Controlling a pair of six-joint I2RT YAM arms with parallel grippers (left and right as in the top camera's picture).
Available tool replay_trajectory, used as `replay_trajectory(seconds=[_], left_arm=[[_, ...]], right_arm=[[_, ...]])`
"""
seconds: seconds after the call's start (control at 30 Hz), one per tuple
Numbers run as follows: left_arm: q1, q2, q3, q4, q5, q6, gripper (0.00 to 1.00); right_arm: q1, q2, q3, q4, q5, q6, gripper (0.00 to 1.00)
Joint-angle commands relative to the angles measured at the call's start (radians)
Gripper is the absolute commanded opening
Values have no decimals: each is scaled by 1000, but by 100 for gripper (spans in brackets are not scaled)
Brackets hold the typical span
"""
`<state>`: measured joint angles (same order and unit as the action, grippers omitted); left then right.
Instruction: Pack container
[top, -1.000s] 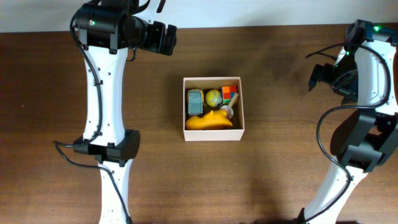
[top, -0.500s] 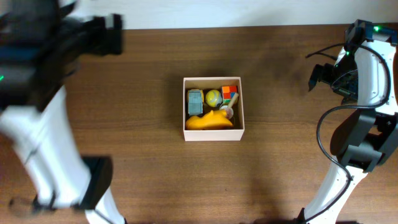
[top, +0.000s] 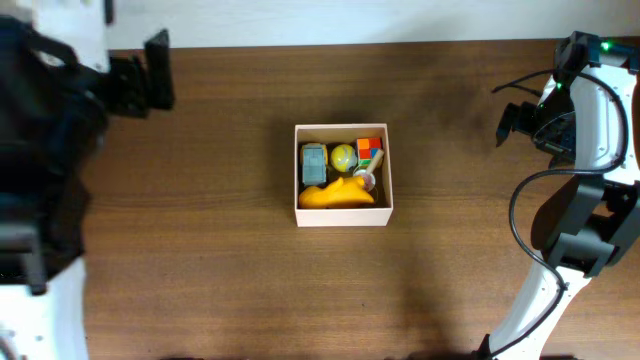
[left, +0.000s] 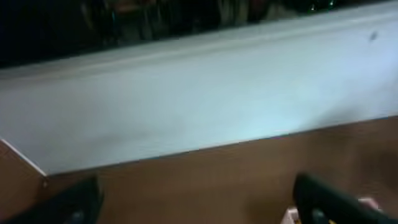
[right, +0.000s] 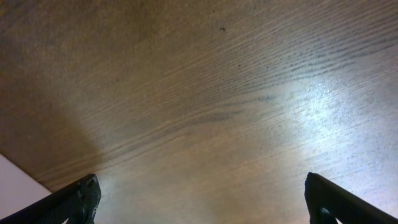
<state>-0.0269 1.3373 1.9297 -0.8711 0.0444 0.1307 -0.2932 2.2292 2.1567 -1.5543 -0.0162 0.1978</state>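
Note:
The container (top: 343, 214), a white-walled square box, sits at the middle of the wooden table. Inside it lie a grey-blue toy (top: 314, 161), a yellow ball (top: 343, 156), a multicoloured cube (top: 369, 151) and a yellow toy (top: 336, 194). My left gripper (left: 199, 205) is open and empty, far to the left at the table's back edge; a white corner of the container shows at the bottom of the left wrist view (left: 291, 215). My right gripper (right: 202, 202) is open and empty above bare wood at the back right.
The left arm (top: 45, 180) looms large and blurred over the left side of the table. The right arm (top: 575, 200) stands along the right edge. A white wall (left: 199, 106) runs behind the table's back edge.
The left arm has swung left and away from the container, rising toward the camera and blurring. The right arm and the container's contents have not moved.

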Motion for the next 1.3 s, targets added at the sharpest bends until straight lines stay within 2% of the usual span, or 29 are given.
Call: replay_trajectory(seconds=[0.0, 0.33, 0.53, 0.63, 1.0, 1.13, 1.27], left_arm=[[5, -206, -381, 190, 3, 14, 99], [5, -591, -1217, 725, 2, 18, 99], [5, -822, -1580, 926, 0, 18, 99], [5, -922, -1697, 986, -1, 29, 99], [5, -1223, -1921, 1006, 0, 89, 99], [5, -1327, -1921, 884, -8, 94, 99], [5, -1332, -1921, 796, -12, 111, 99]], right_arm=[[5, -11, 4, 0, -2, -6, 99], [5, -11, 4, 0, -2, -6, 99], [5, -11, 4, 0, -2, -6, 99], [5, -11, 4, 0, -2, -6, 99], [5, -11, 4, 0, -2, -6, 98], [5, -11, 4, 0, -2, -6, 99], [5, -11, 4, 0, -2, -6, 99]])
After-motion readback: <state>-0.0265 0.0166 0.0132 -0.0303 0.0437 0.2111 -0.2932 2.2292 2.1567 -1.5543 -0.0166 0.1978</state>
